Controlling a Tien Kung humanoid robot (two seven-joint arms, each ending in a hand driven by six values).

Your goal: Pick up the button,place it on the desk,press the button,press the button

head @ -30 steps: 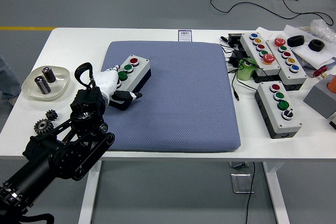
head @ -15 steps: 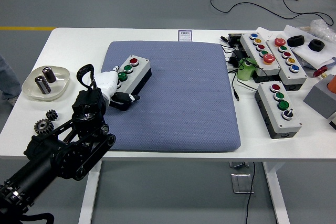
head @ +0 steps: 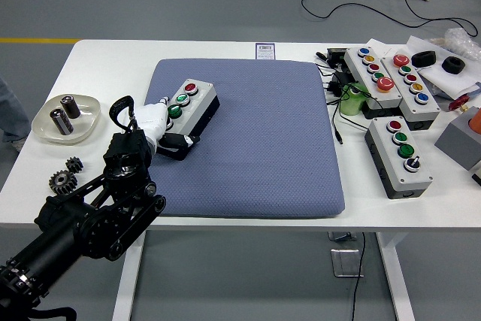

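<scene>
White table (head: 248, 208) carried a square blue-grey quilted pad (head: 255, 140) with rounded corners. Black jointed left arm (head: 83, 223) came in from lower left, its lower end cut off by the frame. Grey oblong button box (head: 188, 114), black base, lay aslant at pad's left edge with red, green and green round caps showing. White-gloved left hand (head: 154, 122) was clasped around the box's near end, hiding any cap there; individual fingers hard to make out. Since a second before, box and hand had shifted slightly right.
</scene>
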